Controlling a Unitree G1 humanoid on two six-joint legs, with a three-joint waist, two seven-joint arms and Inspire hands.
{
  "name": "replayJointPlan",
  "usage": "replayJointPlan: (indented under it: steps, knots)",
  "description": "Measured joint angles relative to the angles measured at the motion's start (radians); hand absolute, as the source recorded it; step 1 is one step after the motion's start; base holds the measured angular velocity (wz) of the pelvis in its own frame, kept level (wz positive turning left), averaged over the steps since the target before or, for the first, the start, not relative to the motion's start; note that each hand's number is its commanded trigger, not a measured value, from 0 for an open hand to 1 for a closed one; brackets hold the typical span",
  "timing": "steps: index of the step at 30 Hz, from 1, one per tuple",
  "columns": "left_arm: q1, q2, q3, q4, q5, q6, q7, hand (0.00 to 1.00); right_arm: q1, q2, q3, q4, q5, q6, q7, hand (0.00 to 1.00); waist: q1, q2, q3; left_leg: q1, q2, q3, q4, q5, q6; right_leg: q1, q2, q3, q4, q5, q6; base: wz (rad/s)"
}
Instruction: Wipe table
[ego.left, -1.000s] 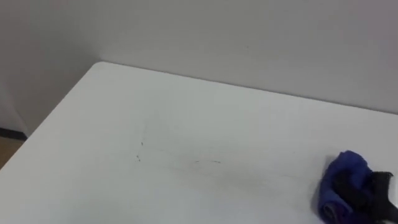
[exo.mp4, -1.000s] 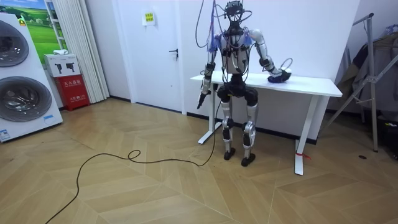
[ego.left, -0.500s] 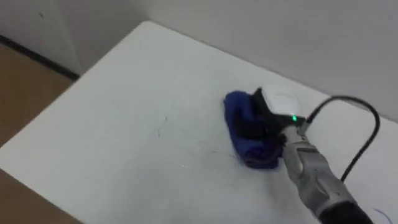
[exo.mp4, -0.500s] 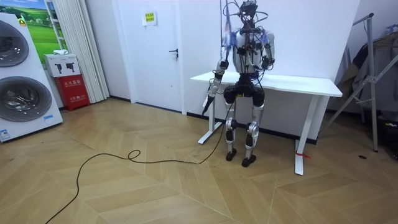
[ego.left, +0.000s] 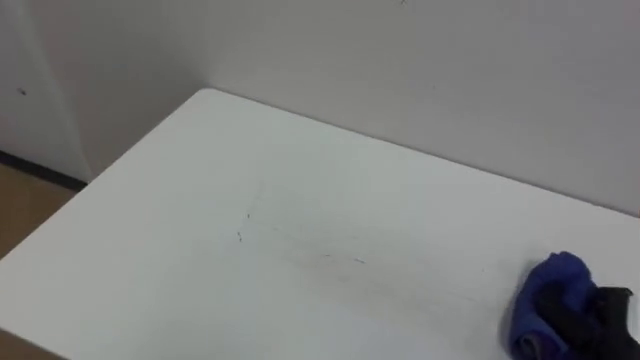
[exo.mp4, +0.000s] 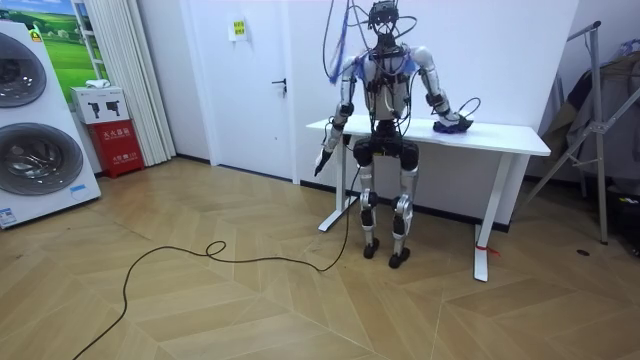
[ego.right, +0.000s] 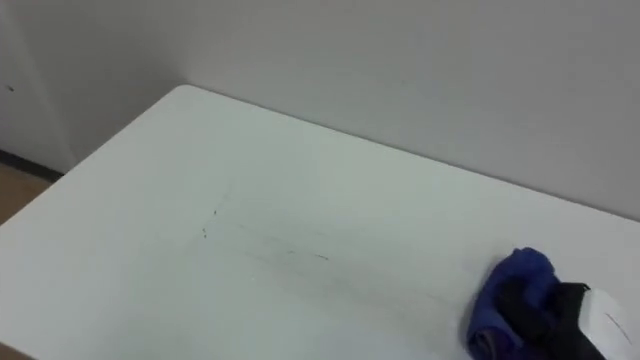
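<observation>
The robot's right hand (ego.right: 562, 318) was clenched on a bunched blue cloth (ego.right: 515, 280), pressed to the white table (ego.left: 200, 190) — mid-wipe, it seemed; faint marks (ego.left: 240, 237) lay well to that hand's left. The next move likely called for sweeping leftward over them; the left hand (exo.mp4: 318, 163) hung idle.

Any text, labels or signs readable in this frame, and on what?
Yellow sign on the door: too small to read.
Red box, white print: too small to read.
Sticker on the washing machine: too small to read.
Table and blue cloth in the right hand: no print.
</observation>
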Motion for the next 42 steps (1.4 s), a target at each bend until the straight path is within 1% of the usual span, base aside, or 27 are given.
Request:
replayJointPlan:
  steps: [3,6,8,11,12,13,15,17,18,19,20,21,23,24,26,28,30,31,32,33,34,36,38,39,40,41,42]
  knots:
    - [-0.003,-0.003,-0.062,0.001,-0.013,0.005,0.000,0.00,-0.041,0.010,0.015,-0.027,-0.012,0.066,0.004,1.00,0.015,0.006,0.0013,0.007,-0.002,0.016,-0.004,-0.004,-0.008,-0.004,0.006,0.048,-0.001,0.000,0.000,-0.23]
    - [-0.012,-0.011,-0.117,0.050,-0.017,0.009,0.010,0.00,-0.121,0.047,0.091,-0.092,-0.063,0.193,0.050,1.00,0.074,0.017,0.0037,0.020,0.001,0.020,-0.017,-0.008,-0.014,-0.023,0.019,0.112,0.004,0.003,-0.003,-0.94]
    - [-0.028,-0.019,-0.118,0.093,-0.015,0.025,0.010,0.00,-0.211,0.073,0.201,-0.155,-0.171,0.253,0.121,1.00,0.114,0.026,0.0126,0.017,-0.001,-0.028,-0.017,-0.010,-0.012,-0.042,0.032,0.117,-0.003,0.004,-0.005,-1.34]
    - [-0.046,-0.014,-0.122,0.114,-0.016,0.043,0.009,0.00,-0.423,0.173,0.421,-0.219,-0.343,0.262,0.219,1.00,0.134,0.023,0.0382,-0.018,-0.023,-0.179,0.010,-0.015,-0.003,-0.069,0.037,0.022,-0.044,0.004,-0.008,-0.68]
    - [-0.074,-0.008,-0.140,0.117,-0.015,0.047,0.009,0.00,-0.503,0.198,0.474,-0.220,-0.384,0.241,0.238,1.00,0.144,0.017,0.0534,-0.031,-0.038,-0.246,0.023,-0.015,-0.003,-0.074,0.035,-0.025,-0.047,0.005,-0.009,0.52]
    - [-0.104,-0.001,-0.172,0.120,-0.016,0.044,0.008,0.00,-0.556,0.208,0.486,-0.212,-0.388,0.235,0.252,1.00,0.161,0.014,0.0592,-0.039,-0.053,-0.300,0.037,-0.013,-0.007,-0.074,0.030,-0.061,-0.037,0.009,-0.015,0.83]
    - [-0.110,-0.006,-0.183,0.123,-0.015,0.028,0.004,0.00,-0.595,0.205,0.475,-0.183,-0.387,0.235,0.262,1.00,0.194,0.007,0.0592,-0.035,-0.069,-0.301,0.060,-0.031,0.011,-0.069,-0.002,-0.085,0.024,0.049,-0.022,1.02]
    - [-0.120,-0.012,-0.188,0.126,-0.017,0.028,-0.005,0.00,-0.621,0.178,0.469,-0.148,-0.378,0.236,0.259,1.00,0.193,0.034,0.0740,-0.062,-0.017,-0.138,0.118,-0.068,0.022,-0.072,-0.029,-0.113,0.136,-0.002,-0.006,1.27]
    - [-0.133,-0.013,-0.197,0.127,-0.016,0.027,-0.010,0.00,-0.621,0.143,0.454,-0.122,-0.378,0.243,0.258,1.00,0.189,0.054,0.0867,-0.101,0.040,0.020,0.153,-0.091,0.025,-0.123,-0.070,-0.129,0.261,-0.052,0.028,1.35]
    - [-0.137,-0.009,-0.194,0.123,-0.008,0.027,-0.009,0.00,-0.593,0.130,0.410,-0.093,-0.357,0.246,0.241,1.00,0.216,0.050,0.0791,-0.126,0.055,0.095,0.153,-0.093,0.024,-0.174,-0.152,-0.118,0.376,-0.082,0.042,1.09]
    - [-0.139,-0.005,-0.191,0.123,-0.005,0.028,-0.009,0.00,-0.577,0.129,0.392,-0.100,-0.350,0.246,0.226,1.00,0.227,0.050,0.0739,-0.131,0.067,0.130,0.153,-0.096,0.023,-0.190,-0.190,-0.101,0.410,-0.090,0.041,0.63]
    - [-0.126,0.004,-0.176,0.123,0.002,0.035,-0.010,0.00,-0.549,0.125,0.388,-0.087,-0.347,0.246,0.200,1.00,0.231,0.055,0.0588,-0.138,0.094,0.171,0.157,-0.101,0.016,-0.200,-0.253,-0.079,0.442,-0.089,0.041,0.44]
    - [-0.118,0.019,-0.148,0.122,0.002,0.038,-0.010,0.00,-0.530,0.125,0.380,-0.059,-0.343,0.240,0.162,1.00,0.232,0.051,0.0543,-0.136,0.137,0.221,0.155,-0.102,-0.007,-0.194,-0.313,-0.017,0.417,-0.066,0.042,0.35]
    - [-0.107,0.032,-0.138,0.107,0.003,0.039,-0.013,0.00,-0.505,0.125,0.379,-0.054,-0.328,0.232,0.146,1.00,0.231,0.037,0.0417,-0.139,0.178,0.276,0.157,-0.105,-0.031,-0.179,-0.337,0.013,0.368,-0.031,0.047,0.24]
    - [-0.116,0.049,-0.134,0.098,0.000,0.038,-0.012,0.00,-0.462,0.125,0.355,-0.048,-0.280,0.209,0.127,1.00,0.214,0.033,0.0371,-0.145,0.245,0.323,0.188,-0.111,-0.062,-0.129,-0.343,0.021,0.260,0.031,0.057,0.23]
    - [-0.120,0.071,-0.128,0.087,0.000,0.038,-0.009,0.00,-0.397,0.125,0.330,-0.055,-0.273,0.177,0.117,1.00,0.167,0.018,0.0243,-0.157,0.340,0.414,0.227,-0.105,-0.106,-0.093,-0.332,0.009,0.172,0.100,0.067,0.04]
    - [-0.120,0.079,-0.101,0.075,-0.010,0.037,-0.009,0.00,-0.349,0.125,0.306,-0.058,-0.272,0.158,0.117,1.00,0.152,-0.001,0.0114,-0.149,0.410,0.482,0.246,-0.093,-0.143,-0.086,-0.298,0.012,0.135,0.118,0.074,-0.52]
    - [-0.116,0.079,-0.080,0.070,-0.023,0.034,-0.009,0.00,-0.328,0.124,0.296,-0.060,-0.272,0.154,0.120,1.00,0.135,-0.005,0.0085,-0.134,0.461,0.524,0.253,-0.079,-0.172,-0.085,-0.260,0.007,0.136,0.118,0.075,-0.72]
    - [-0.114,0.080,-0.075,0.069,-0.028,0.031,-0.008,0.00,-0.317,0.125,0.285,-0.062,-0.272,0.152,0.120,1.00,0.122,-0.004,0.0073,-0.129,0.485,0.537,0.256,-0.073,-0.182,-0.080,-0.235,-0.001,0.142,0.118,0.075,-0.71]
    - [-0.108,0.075,-0.064,0.067,-0.047,0.021,-0.006,0.00,-0.297,0.119,0.257,-0.073,-0.270,0.140,0.122,1.00,0.099,0.001,0.0048,-0.120,0.528,0.554,0.261,-0.053,-0.214,-0.074,-0.200,-0.042,0.144,0.077,0.112,-0.60]
    - [-0.106,0.040,-0.069,0.067,-0.080,0.016,-0.005,0.00,-0.276,0.093,0.222,-0.090,-0.264,0.132,0.120,1.00,0.068,0.041,0.0056,-0.119,0.556,0.538,0.252,-0.037,-0.242,-0.108,-0.170,-0.064,0.180,0.043,0.092,-0.55]
    - [-0.107,-0.004,-0.071,0.063,-0.094,0.007,-0.006,0.00,-0.242,0.065,0.174,-0.100,-0.263,0.121,0.102,1.00,0.048,0.046,0.0030,-0.103,0.535,0.497,0.187,-0.016,-0.255,-0.146,-0.150,-0.062,0.201,0.015,0.071,-0.39]
    - [-0.090,-0.019,-0.072,0.046,-0.094,-0.008,-0.008,0.00,-0.205,0.059,0.127,-0.116,-0.261,0.114,0.094,1.00,0.022,0.042,0.0007,-0.098,0.464,0.476,0.199,-0.022,-0.237,-0.159,-0.149,-0.078,0.194,0.004,0.053,-0.22]
    - [-0.087,-0.018,-0.073,0.032,-0.096,-0.019,-0.008,0.00,-0.195,0.060,0.114,-0.120,-0.256,0.117,0.097,1.00,0.024,0.040,0.0008,-0.084,0.397,0.441,0.232,-0.070,-0.181,-0.162,-0.141,-0.091,0.186,0.001,0.049,-0.40]
    - [-0.073,-0.014,-0.073,0.030,-0.099,-0.026,-0.005,0.00,-0.196,0.064,0.117,-0.116,-0.242,0.123,0.109,1.00,0.034,0.045,0.0025,-0.073,0.350,0.408,0.251,-0.120,-0.169,-0.161,-0.130,-0.118,0.164,0.001,0.048,-0.52]
    - [-0.069,-0.015,-0.075,0.031,-0.100,-0.023,-0.004,0.00,-0.197,0.065,0.120,-0.117,-0.240,0.125,0.113,1.00,0.041,0.052,0.0015,-0.070,0.333,0.393,0.247,-0.142,-0.155,-0.158,-0.116,-0.128,0.148,0.002,0.048,-0.74]
    - [-0.056,-0.015,-0.086,0.031,-0.101,-0.018,-0.003,0.00,-0.210,0.074,0.136,-0.119,-0.240,0.137,0.127,1.00,0.067,0.067,-0.0032,-0.072,0.307,0.329,0.222,-0.162,-0.130,-0.154,-0.074,-0.122,0.119,0.010,0.050,-0.78]
